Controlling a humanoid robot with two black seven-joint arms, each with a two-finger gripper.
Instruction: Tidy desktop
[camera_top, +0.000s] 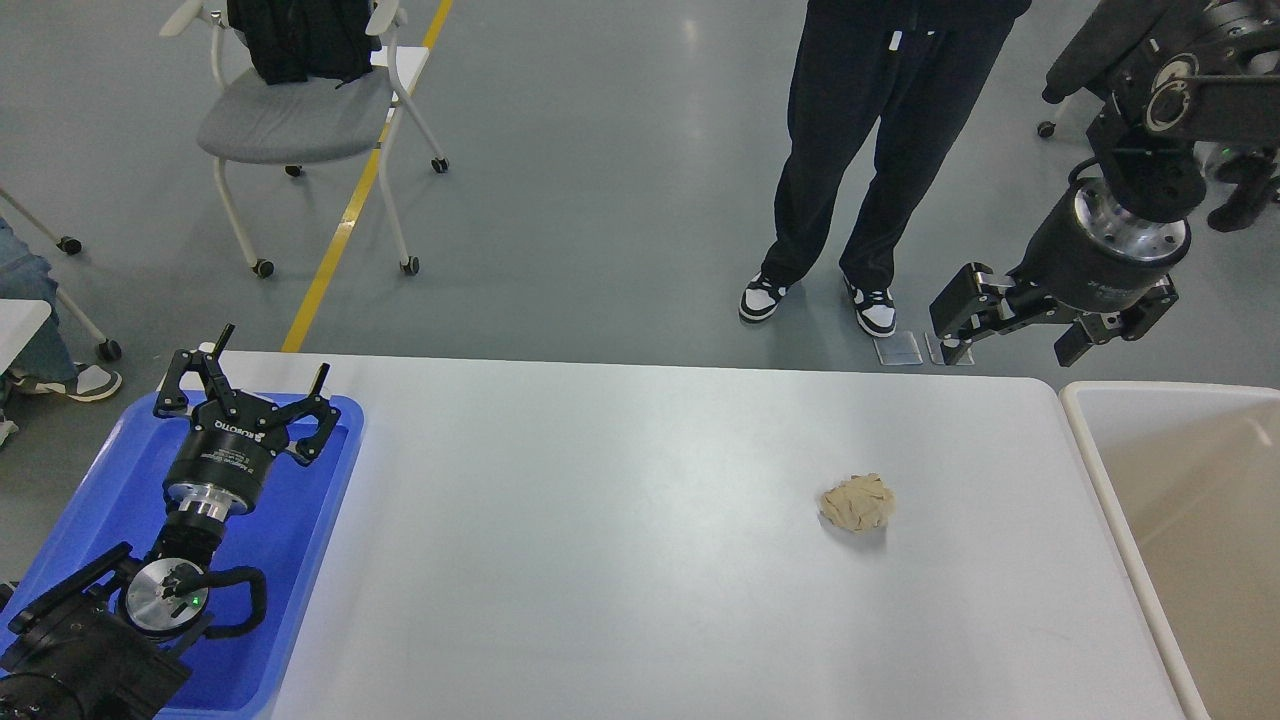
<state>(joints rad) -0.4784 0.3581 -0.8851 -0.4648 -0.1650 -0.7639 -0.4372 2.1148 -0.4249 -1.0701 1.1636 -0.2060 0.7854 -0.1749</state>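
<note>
The white desktop (620, 560) fills the lower middle of the head view. A crumpled beige paper ball (857, 502) lies on it right of centre, touching nothing else. My left gripper (272, 355) hovers over the far end of the blue tray at the left, fingers spread open and empty. My right gripper (1015, 338) hangs high above the right part of the desktop, open and empty, well up and to the right of the paper ball.
A blue plastic tray (300, 580) sits at the desktop's left end under my left arm. A beige-white open bin (1092, 440) stands against the right end. A person in black (860, 150) stands beyond the far edge, and a wheeled chair (300, 120) at the back left.
</note>
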